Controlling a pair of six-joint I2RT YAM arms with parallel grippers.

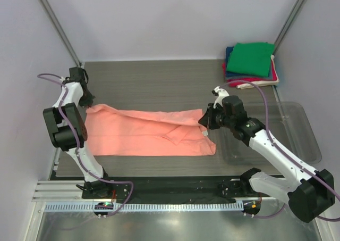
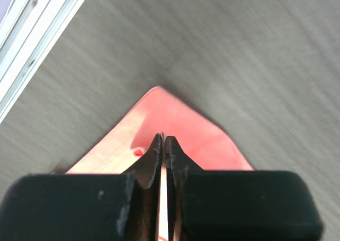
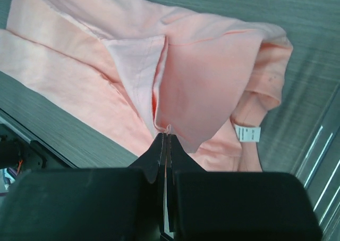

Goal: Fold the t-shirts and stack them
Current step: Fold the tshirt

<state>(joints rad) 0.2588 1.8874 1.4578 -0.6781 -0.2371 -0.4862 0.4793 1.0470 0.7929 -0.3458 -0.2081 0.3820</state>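
With the pink shirt (image 1: 143, 135) lying in a long band across the surface (image 1: 159, 81), my left hand (image 1: 87, 101) clamped shut on its far left corner and my right hand (image 1: 205, 122) shut on its right edge, I judge I'm mid-fold: next, both ends must travel together.

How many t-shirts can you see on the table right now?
5. One salmon-pink shirt lying mid-table; four folded in the far-right stack: green on top, then navy, red, cream. More may be hidden.
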